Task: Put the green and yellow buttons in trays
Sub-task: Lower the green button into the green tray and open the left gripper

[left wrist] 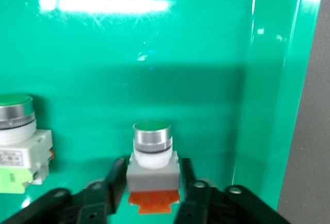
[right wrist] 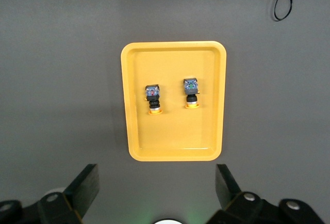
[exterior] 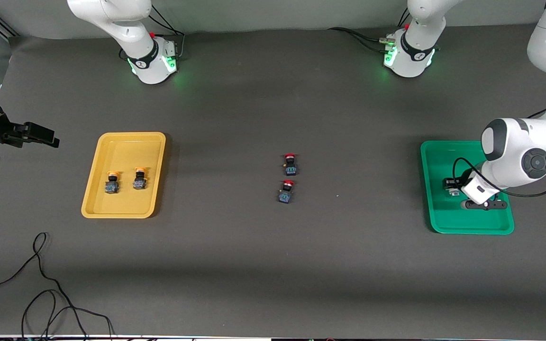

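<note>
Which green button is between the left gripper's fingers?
The green button lying in the green tray, flanked by the left gripper's fingers. The other green button lies beside it, clear of them.

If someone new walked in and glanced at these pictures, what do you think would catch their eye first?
Probably the two bright trays: the yellow tray at the right arm's end of the table holds two yellow buttons side by side, and the green tray sits at the left arm's end. There the left gripper is low in the tray, a green button lying between its fingers. The right gripper waits open, off the yellow tray's outer side.
</note>
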`<state>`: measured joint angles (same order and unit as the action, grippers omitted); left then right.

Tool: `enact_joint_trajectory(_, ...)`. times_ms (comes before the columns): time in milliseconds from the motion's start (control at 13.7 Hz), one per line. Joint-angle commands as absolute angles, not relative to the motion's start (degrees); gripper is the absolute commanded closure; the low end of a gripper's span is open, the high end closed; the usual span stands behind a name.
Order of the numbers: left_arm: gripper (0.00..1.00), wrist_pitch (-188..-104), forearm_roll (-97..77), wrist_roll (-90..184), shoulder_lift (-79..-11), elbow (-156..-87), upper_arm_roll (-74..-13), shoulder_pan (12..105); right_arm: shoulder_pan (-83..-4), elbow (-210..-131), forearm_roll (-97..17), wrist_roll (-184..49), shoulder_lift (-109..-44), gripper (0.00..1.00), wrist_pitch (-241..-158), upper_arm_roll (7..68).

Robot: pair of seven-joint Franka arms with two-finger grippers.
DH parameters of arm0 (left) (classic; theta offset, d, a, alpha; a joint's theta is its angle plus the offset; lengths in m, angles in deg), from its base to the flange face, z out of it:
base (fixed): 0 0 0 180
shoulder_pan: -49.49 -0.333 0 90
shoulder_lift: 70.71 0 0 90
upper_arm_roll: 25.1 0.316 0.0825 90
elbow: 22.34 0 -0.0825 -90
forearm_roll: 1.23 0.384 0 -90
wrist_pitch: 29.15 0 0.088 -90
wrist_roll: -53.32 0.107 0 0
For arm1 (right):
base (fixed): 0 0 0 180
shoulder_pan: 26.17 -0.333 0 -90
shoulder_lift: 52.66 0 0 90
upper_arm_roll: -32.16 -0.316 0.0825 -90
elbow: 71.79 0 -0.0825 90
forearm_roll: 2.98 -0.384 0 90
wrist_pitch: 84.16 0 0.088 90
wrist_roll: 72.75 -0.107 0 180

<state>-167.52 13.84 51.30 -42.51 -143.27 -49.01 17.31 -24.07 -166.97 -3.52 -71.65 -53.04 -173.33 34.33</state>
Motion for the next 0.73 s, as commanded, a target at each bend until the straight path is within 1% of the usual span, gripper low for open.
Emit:
enact_joint_trajectory(0,0.00,-167.32,14.51,52.00,-45.13,-143.72,-49.09,16.97,-23.71,-168.82,-2.10,-72.84,-51.17,0.00,-174.86,33.74)
enact_joint_trajectory(146,0.00,-163.82,14.51,52.00,-48.46,-143.28,-49.53,17.06,-23.79,-168.38,-2.10,-72.75,-50.99,0.00,-174.68,33.74)
enact_joint_trajectory(291,0.00,-158.90,14.07,51.91,-53.37,-142.32,-50.40,17.67,-23.80,-168.11,-2.10,-72.75,-50.90,0.00,-174.68,33.74)
enact_joint_trajectory(437,0.00,-151.01,13.63,52.00,-58.65,-139.87,-52.95,17.67,-24.15,-167.85,-1.93,-72.57,-50.99,0.00,-174.68,33.83)
enact_joint_trajectory(510,0.00,-145.23,13.54,52.00,-60.67,-136.98,-54.44,17.76,-24.49,-167.85,-1.32,-72.57,-51.08,0.00,-174.77,33.83)
enact_joint_trajectory(583,0.00,-138.82,13.19,51.91,-61.65,-132.60,-56.71,17.85,-24.67,-167.85,-1.05,-72.66,-51.08,0.00,-174.77,33.83)
enact_joint_trajectory(656,0.00,-131.18,11.97,51.91,-61.66,-126.64,-58.65,17.85,-24.67,-167.85,-1.05,-72.66,-51.08,0.00,-174.77,33.83)
